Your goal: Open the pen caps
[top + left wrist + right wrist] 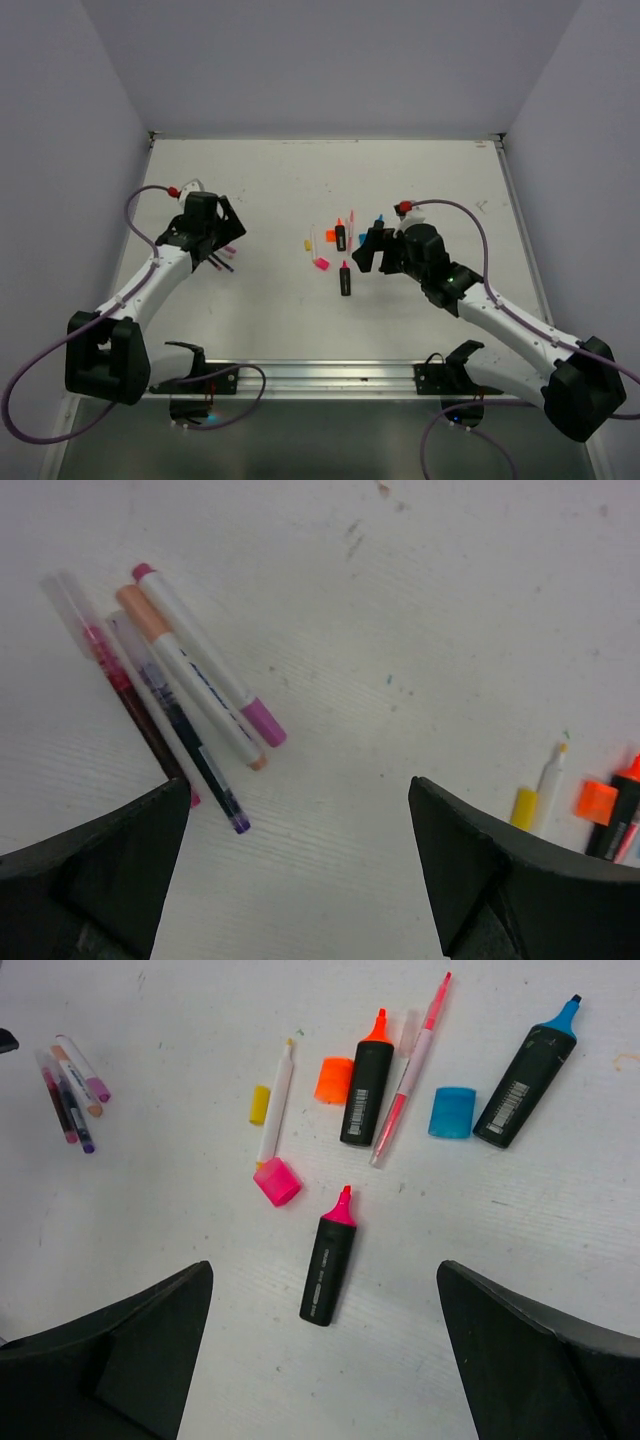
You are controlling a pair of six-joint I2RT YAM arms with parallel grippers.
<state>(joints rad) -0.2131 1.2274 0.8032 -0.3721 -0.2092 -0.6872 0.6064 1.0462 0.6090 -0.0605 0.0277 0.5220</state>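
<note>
Right hand point(325, 1265) gaping wide, empty, over the pink highlighter point(318, 1295). Left hand point(300, 780) also wide, empty. Orange cap point(334, 1079), blue cap point(452, 1112), pink cap point(277, 1181) and yellow cap point(260, 1104) lie loose on desk point(150, 1220); thin pens point(190, 670) by left hand look capped.

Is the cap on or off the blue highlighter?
Off. The blue highlighter shows a bare tip; the blue cap lies beside it, apart.

I can read no words or numbers from here. White barcode strips stand on the orange highlighter point(365, 1090) and the blue highlighter point(522, 1088). Small print on the pink highlighter point(326, 1275) and the white pen point(205, 675) is too fine to read.
</note>
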